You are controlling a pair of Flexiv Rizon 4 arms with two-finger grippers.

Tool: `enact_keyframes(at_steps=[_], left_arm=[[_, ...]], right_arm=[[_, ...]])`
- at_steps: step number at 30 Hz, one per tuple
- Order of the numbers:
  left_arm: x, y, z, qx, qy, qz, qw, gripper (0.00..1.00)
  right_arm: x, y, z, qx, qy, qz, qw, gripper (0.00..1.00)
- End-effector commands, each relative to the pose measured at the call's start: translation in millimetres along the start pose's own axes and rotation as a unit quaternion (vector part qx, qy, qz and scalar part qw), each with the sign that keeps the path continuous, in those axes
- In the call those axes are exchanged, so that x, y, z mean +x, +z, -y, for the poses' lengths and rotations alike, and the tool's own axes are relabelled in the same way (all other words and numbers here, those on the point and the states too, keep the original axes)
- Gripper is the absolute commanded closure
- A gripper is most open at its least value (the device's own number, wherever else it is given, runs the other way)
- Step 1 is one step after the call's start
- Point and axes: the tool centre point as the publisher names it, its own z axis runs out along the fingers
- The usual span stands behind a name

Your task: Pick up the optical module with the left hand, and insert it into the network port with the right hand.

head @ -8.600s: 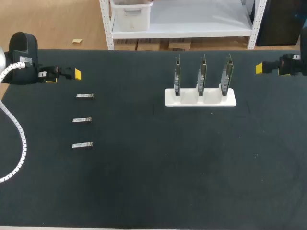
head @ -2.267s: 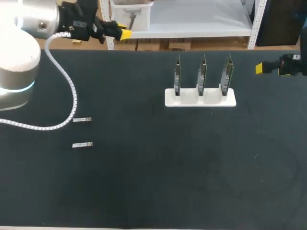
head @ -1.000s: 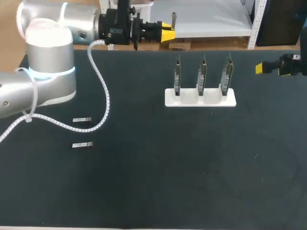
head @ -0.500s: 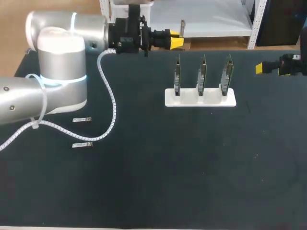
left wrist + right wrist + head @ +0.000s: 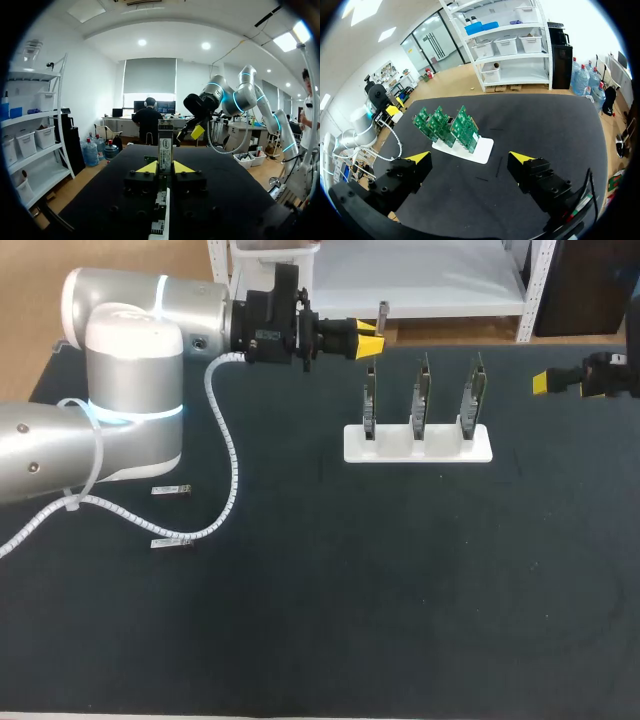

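Desk (image 5: 400, 590) is dark and carries everything. The left arm (image 5: 120, 390) comes in from its side and reaches past the middle of the far edge. The white rack (image 5: 418, 445) stands on the desk's right half and holds three green boards (image 5: 421, 390) on edge, which probably carry the network ports. The ports themselves are too small to make out.

Right tool (image 5: 470, 159) sits at the far right edge, well apart from the rack. Its fingers are spread wide with nothing between them.

Left tool (image 5: 368, 340) is off the desk near the leftmost board, with no contact visible. It is clenched on the optical module (image 5: 165, 145), a yellow tip on each flat side.

The module is a slim metal-cased bar. Its long axis is roughly upright and crosses the line of the fingers. The lower end is pinched and the free end points up, clear above the tips in the head view (image 5: 381, 312).

Handling, as a judgement: it is light and stiff, with smooth sides, so it may swivel or slip in a light pinch. The connector end is likely delicate. The best hold is on the flat sides at mid-body, square on, with the plug end left free for the port. I cannot tell which end is the plug.

Two spare modules lie flat on the desk's left — one (image 5: 172, 490) just beside the arm's white cable, the other (image 5: 172, 542) nearer the front.
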Motion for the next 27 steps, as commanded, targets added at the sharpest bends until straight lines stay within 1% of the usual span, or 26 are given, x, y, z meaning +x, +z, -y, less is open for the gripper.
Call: enact_keyframes(at_steps=[1, 6, 14, 21, 27], left_arm=[[3.1, 3.5, -7.8, 0.001, -0.009, 0.003, 1.0, 1.0], [6.2, 1.3, -8.3, 0.001, -0.007, 0.002, 1.0, 1.0], [14.9, -4.4, -9.8, -0.008, -0.016, -0.005, 1.0, 1.0], [16.2, -2.7, -6.3, -0.009, -0.019, -0.003, 1.0, 1.0], [16.7, -2.0, -8.3, -0.02, -0.026, 0.002, 0.999, 1.0]], right_arm=[[0.4, -0.3, -0.8, 0.002, 0.0, 0.001, 1.0, 0.0], [0.4, -0.3, -0.8, 0.002, 0.0, 0.001, 1.0, 0.0], [0.4, -0.3, -0.8, 0.002, 0.0, 0.001, 1.0, 0.0], [0.4, -0.3, -0.8, 0.002, 0.0, 0.001, 1.0, 0.0], [0.4, -0.3, -0.8, 0.002, 0.0, 0.001, 1.0, 0.0]])
